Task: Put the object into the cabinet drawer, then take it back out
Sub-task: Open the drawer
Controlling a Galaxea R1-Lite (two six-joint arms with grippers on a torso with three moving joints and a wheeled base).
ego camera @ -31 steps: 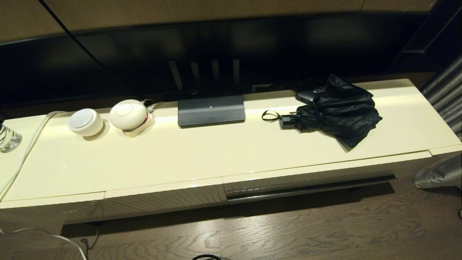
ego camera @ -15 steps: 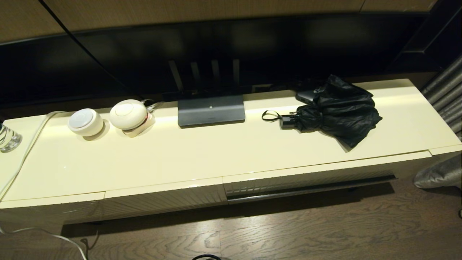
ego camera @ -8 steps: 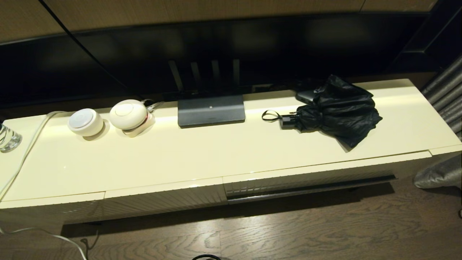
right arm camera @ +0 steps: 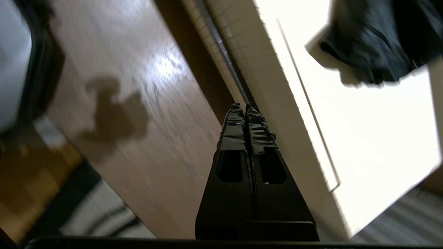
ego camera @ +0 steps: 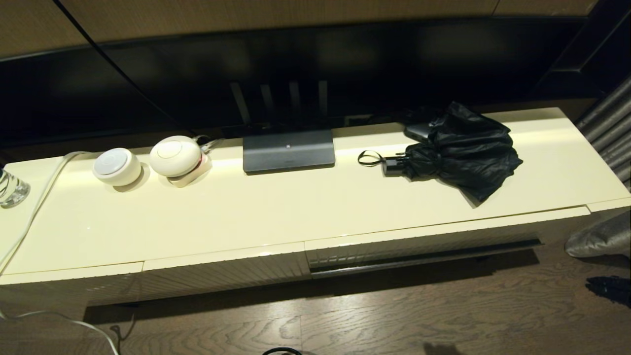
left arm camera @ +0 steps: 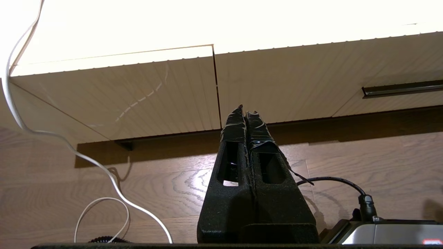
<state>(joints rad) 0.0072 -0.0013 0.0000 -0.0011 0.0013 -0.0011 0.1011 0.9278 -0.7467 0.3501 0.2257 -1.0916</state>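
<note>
Lying near the cabinet top's right end, the umbrella (ego camera: 456, 150) runs lengthwise, above the closed drawer (ego camera: 424, 244); the right gripper (right arm camera: 245, 109), fingers pressed together, is nearer.

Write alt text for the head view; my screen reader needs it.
A black folding umbrella lies on a long cream cabinet top, above the shut drawer with its dark bar handle. Part of the right gripper shows at the right edge.
</note>
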